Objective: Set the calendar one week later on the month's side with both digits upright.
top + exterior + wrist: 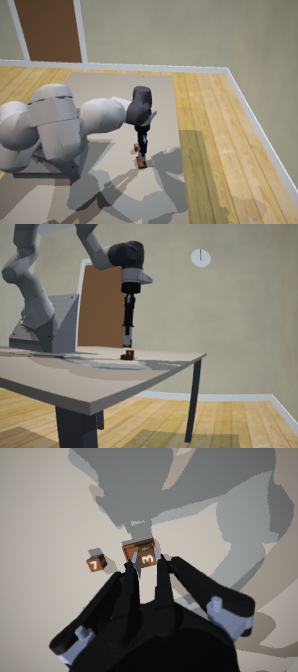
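In the wrist view my gripper (pixel 147 555) points straight down over a small brown tray (pixel 137 549) on the table. Its fingers are shut on a brown cube (pixel 147 559) with a white 3 facing up. The cube sits at the tray's near right end, and I cannot tell if it touches the tray floor. A second brown cube (pixel 95 564) showing a 7 lies on the table just left of the tray, apart from it. In the exterior view the gripper (pixel 127 342) hangs just above the tray (pixel 127 356). In the top view the tray (pixel 142 164) lies under the fingers (pixel 142 156).
The robot's base (pixel 46 325) stands at the back left of the table. The table's right edge (pixel 171 369) is a little beyond the tray. A wooden floor lies below.
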